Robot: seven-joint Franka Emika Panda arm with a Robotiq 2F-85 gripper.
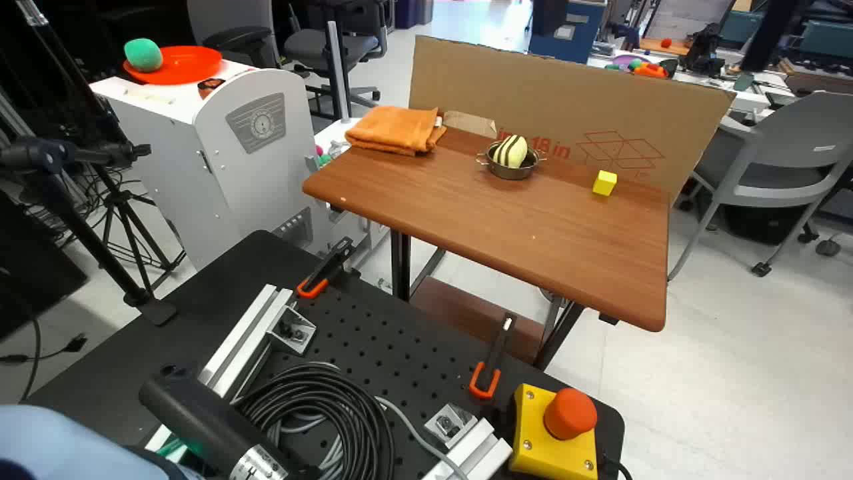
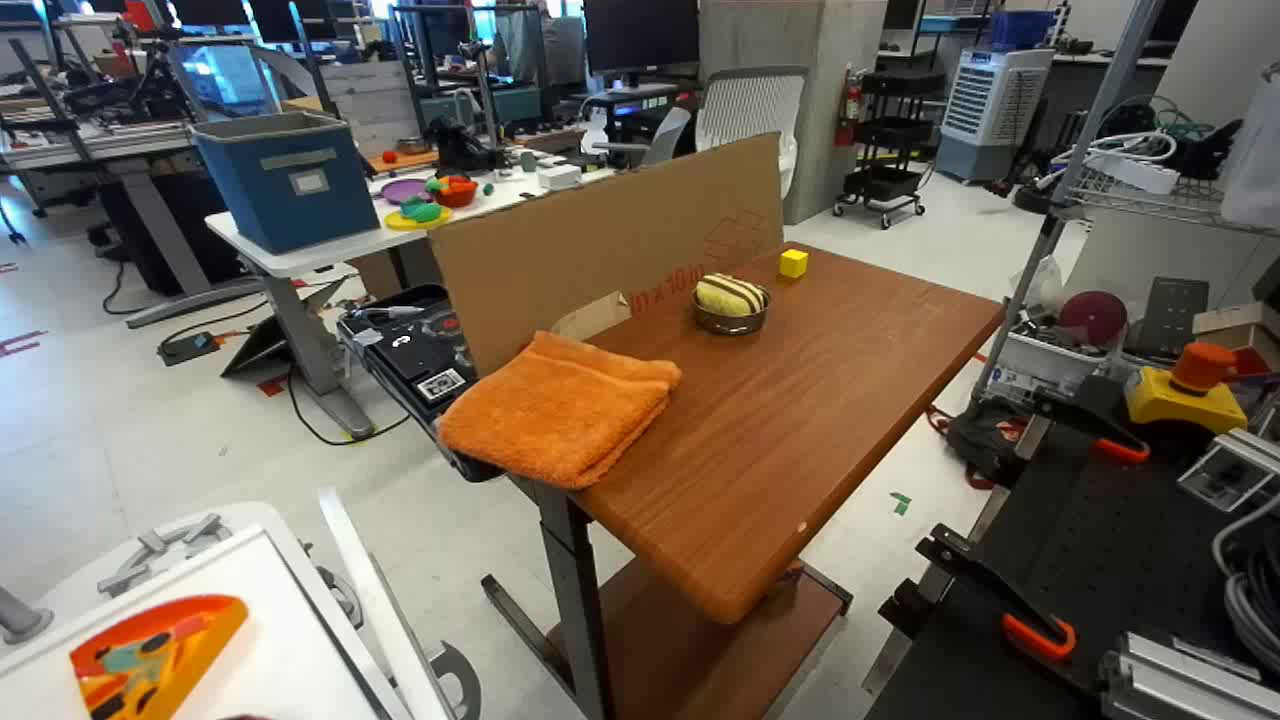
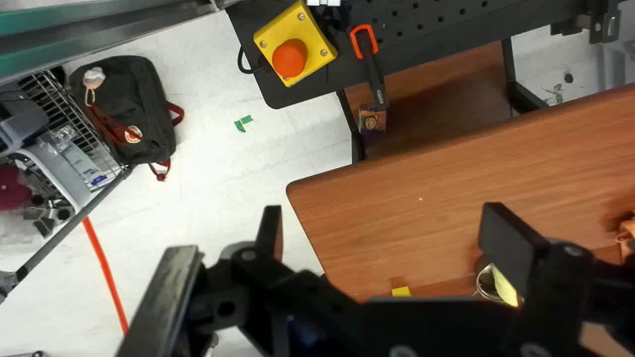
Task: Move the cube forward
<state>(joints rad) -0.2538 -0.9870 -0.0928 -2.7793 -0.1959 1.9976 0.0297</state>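
Observation:
The small bright-yellow cube [image 1: 604,183] sits on the brown wooden table [image 1: 480,220], close to the cardboard sheet. It also shows on the table in an exterior view [image 2: 793,263]. In the wrist view only part of the cube [image 3: 401,291] shows, above the dark gripper body that hides the rest. My gripper [image 3: 382,208] is open and empty, its two fingers wide apart. It is well above the table, with the cube seen between the fingers and lower in the picture. The gripper shows only at the top edge of one exterior view.
A small metal pan [image 1: 510,171] holds a yellow-and-black striped object [image 1: 512,151]. A folded orange cloth [image 2: 565,405] lies at one table end. A cardboard sheet [image 1: 560,107] stands along an edge. A black bench [image 1: 400,333] carries an emergency stop button [image 1: 566,417].

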